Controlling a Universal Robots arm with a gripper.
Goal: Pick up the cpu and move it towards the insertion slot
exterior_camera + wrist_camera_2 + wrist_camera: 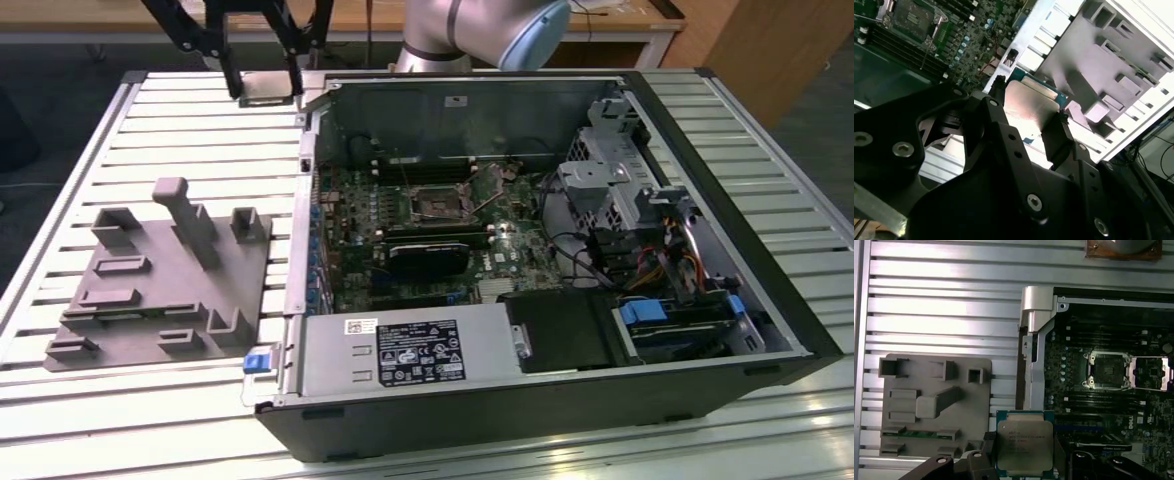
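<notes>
My gripper (267, 88) is shut on the cpu (267, 93), a flat square chip with a silvery top. It hangs over the slatted table, just outside the far corner of the open case on the exterior view's left. In both wrist views the cpu (1024, 446) (1029, 102) sits between two black fingers (1054, 135), one on each side edge. The insertion slot (437, 203) is a square metal-framed socket on the motherboard inside the case. It lies open with a dark centre (1106, 371), away from the chip, and also appears in the second wrist view (911, 17).
A grey fixture plate (160, 280) with blocks and posts lies on the table at the exterior view's left. The case wall (310, 150) stands between gripper and motherboard. Inside the case are a black block (427, 255), a power supply (400, 350) and drive cages (614, 170).
</notes>
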